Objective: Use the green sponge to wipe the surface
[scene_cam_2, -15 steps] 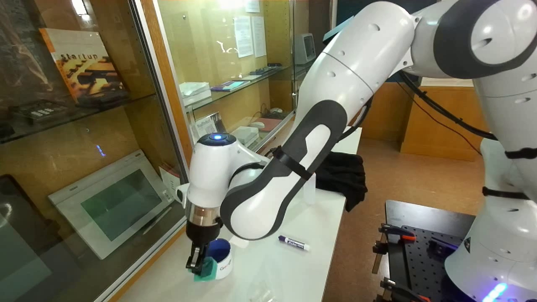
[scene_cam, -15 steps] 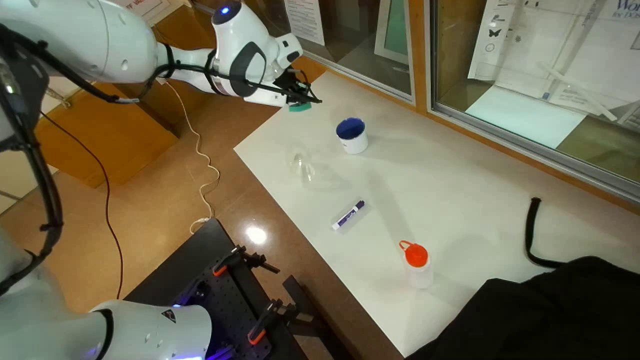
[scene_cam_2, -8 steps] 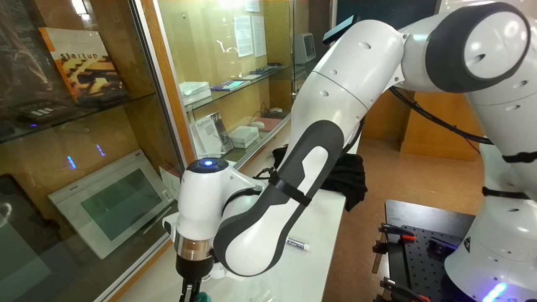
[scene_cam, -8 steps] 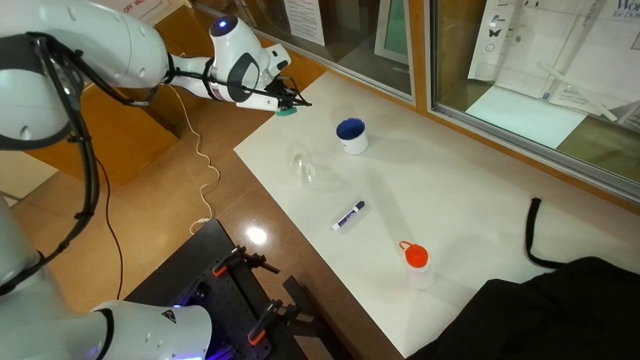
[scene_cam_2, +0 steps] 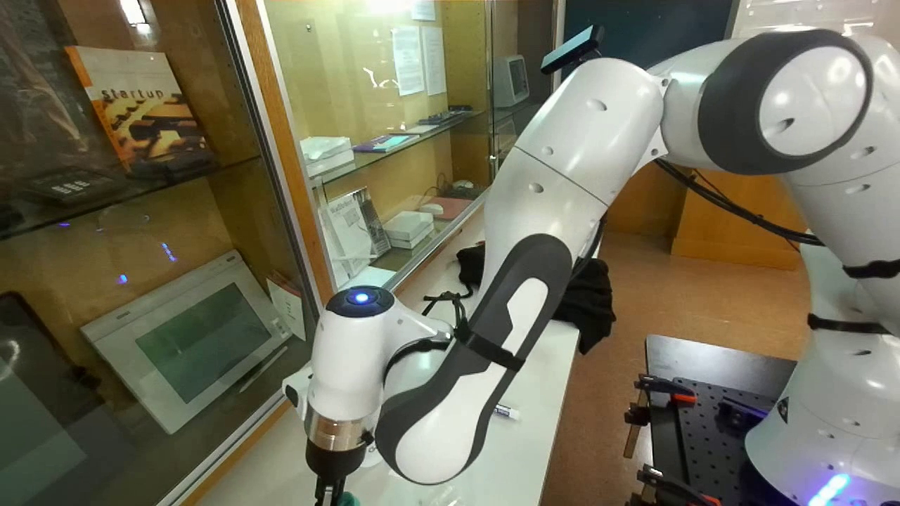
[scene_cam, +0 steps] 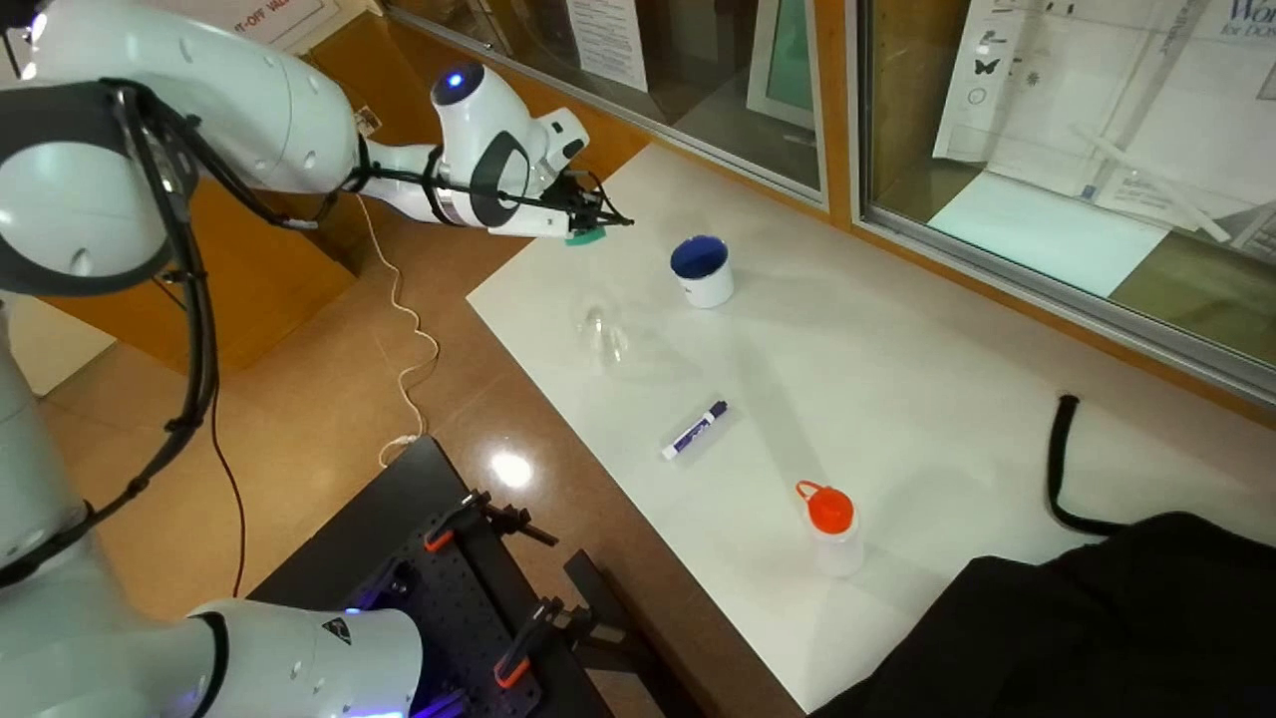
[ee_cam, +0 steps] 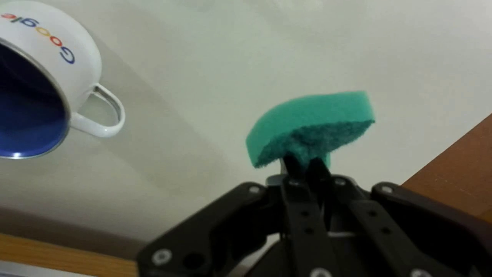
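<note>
My gripper (ee_cam: pixel 305 163) is shut on the green sponge (ee_cam: pixel 313 109), pinching it so that it bends into an arch in the wrist view. The sponge also shows under the fingers in an exterior view (scene_cam: pixel 586 237). In another exterior view only a sliver of the sponge (scene_cam_2: pixel 349 500) shows at the bottom edge, beside the gripper (scene_cam_2: pixel 328 492). The off-white surface (scene_cam: pixel 917 399) lies beneath the gripper and fills most of the wrist view (ee_cam: pixel 184 69). The sponge is over the surface's far-left end; I cannot tell whether it touches.
A white mug with blue inside (scene_cam: pixel 706 289) stands close to the gripper, its handle toward the sponge. A clear object (scene_cam: pixel 603 334), a purple-and-white marker (scene_cam: pixel 695 430), an orange-capped bottle (scene_cam: pixel 832 529) and black cloth (scene_cam: pixel 1097 628) are on the surface. Glass cabinets (scene_cam: pixel 1047 289) border it.
The gripper, with the sponge held, has moved away from the mug toward the surface's end and lower, then slightly back. The mug, marker and bottle have not moved.
</note>
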Tool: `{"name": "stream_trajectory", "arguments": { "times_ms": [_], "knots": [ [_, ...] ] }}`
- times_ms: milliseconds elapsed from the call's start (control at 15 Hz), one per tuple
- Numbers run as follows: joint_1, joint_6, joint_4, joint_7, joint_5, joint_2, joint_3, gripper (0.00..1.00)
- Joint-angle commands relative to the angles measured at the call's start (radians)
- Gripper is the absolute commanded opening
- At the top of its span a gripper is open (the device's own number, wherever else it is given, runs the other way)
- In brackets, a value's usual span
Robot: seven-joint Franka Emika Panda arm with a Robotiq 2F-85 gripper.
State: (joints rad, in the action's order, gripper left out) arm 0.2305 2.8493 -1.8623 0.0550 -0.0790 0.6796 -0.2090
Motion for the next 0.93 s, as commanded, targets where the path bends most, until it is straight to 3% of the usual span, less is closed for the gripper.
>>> {"name": "stream_trajectory", "arguments": {
  "times_ms": [0, 333, 533, 867],
  "knots": [
    [0.050, 0.168, -0.044, 0.014, -0.059, 0.030, 0.053, 0.02],
    [0.101, 0.440, -0.067, 0.029, -0.111, 0.120, 0.126, 0.02],
    [0.046, 0.511, -0.047, 0.061, -0.124, 0.195, 0.056, 0.02],
    [-0.024, 0.491, -0.018, 0.095, -0.167, 0.276, -0.050, 0.02]
  ]
}}
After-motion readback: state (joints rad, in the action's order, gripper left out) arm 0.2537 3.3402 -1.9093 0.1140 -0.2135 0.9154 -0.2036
